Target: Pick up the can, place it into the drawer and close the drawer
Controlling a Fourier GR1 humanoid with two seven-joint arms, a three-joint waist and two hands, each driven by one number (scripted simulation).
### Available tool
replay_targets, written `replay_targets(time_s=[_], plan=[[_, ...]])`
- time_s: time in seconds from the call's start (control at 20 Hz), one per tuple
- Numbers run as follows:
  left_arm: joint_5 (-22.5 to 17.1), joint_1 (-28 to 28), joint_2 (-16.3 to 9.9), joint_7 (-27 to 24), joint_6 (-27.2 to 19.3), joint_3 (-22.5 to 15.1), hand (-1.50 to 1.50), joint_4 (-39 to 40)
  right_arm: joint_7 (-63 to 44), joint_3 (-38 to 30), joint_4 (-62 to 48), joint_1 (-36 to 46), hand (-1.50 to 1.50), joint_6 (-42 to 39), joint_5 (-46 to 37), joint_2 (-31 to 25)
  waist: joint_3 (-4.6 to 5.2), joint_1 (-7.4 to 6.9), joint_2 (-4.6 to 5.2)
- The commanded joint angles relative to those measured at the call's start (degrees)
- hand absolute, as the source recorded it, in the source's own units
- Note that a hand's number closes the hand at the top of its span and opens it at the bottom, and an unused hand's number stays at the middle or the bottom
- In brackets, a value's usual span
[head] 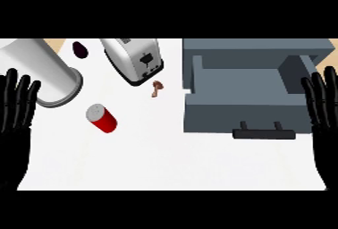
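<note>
A red can (102, 118) with a grey lid stands on the white counter, left of centre. The grey drawer (238, 118) is pulled open at the right, its inside bare, with a black handle (263, 133) on its front. My left hand (16, 112) rests open at the left edge, fingers up, well left of the can. My right hand (322, 107) rests open at the right edge, beside the drawer's right side. Neither hand touches anything.
A large silver cylinder (43, 71) lies at the back left, close behind the can. A silver toaster (135, 60) stands at the back centre. A dark purple object (80, 49) sits between them. A small brown item (157, 88) lies near the drawer's left wall.
</note>
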State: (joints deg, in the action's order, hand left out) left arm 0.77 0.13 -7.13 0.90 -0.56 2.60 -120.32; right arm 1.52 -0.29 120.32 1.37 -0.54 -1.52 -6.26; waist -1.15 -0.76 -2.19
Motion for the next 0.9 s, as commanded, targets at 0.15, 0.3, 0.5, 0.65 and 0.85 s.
replay_targets(time_s=[0.15,0.3,0.5,0.65,0.85], plan=[[-4.74,-5.04,-1.13,-6.00,3.84,3.21,-1.50,9.21,2.00,0.67,-3.78,-0.80,-1.50,-1.23,1.31,1.40,1.17,0.99,2.30],[-3.66,-2.87,-3.05,7.76,1.31,4.87,-1.50,12.33,-7.87,-2.56,-4.51,-5.75,-1.50,4.04,0.93,2.99,1.10,2.08,3.30],[-7.64,-3.01,-6.18,15.03,4.03,6.77,-1.50,11.00,-12.72,-5.42,-0.91,-8.70,-1.50,4.22,2.28,1.40,1.15,1.26,2.13],[-6.77,-4.75,-3.98,19.27,1.18,5.10,-1.50,7.80,-12.91,-8.85,0.59,-9.90,-1.50,2.58,6.08,0.26,1.13,1.06,2.13],[-8.68,1.14,-4.87,21.81,3.32,6.92,-1.50,-0.17,-11.07,-7.58,3.43,-15.77,-1.50,0.66,5.22,1.76,1.14,0.86,2.09]])
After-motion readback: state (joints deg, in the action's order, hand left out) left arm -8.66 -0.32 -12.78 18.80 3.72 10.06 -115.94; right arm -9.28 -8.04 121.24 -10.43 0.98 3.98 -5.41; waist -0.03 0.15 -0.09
